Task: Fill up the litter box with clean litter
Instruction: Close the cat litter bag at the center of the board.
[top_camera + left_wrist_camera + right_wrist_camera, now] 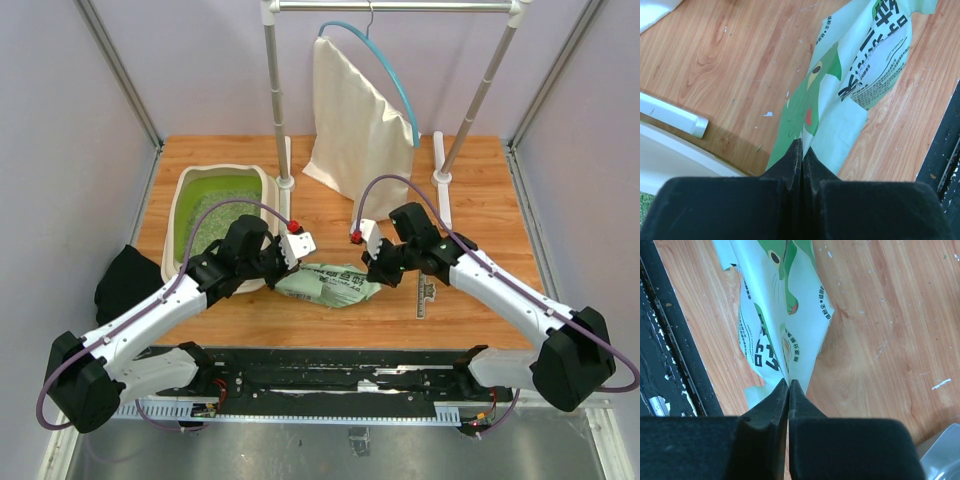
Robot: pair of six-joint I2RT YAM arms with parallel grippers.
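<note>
The litter box (pixel 225 170) stands at the table's (pixel 480 200) back left corner and holds some clean litter (pixel 215 225). Beside it, towards the front edge, hangs the green litter bag (pixel 330 282). The left gripper (pixel 801 150) and the right gripper (pixel 788 385) each pinch one end of the bag. These pinches look thin, so if one slips during a lift, the bag may drop.

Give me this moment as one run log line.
left end effector: shut on bag | right end effector: shut on bag | bag: right of box | box: holds litter
</note>
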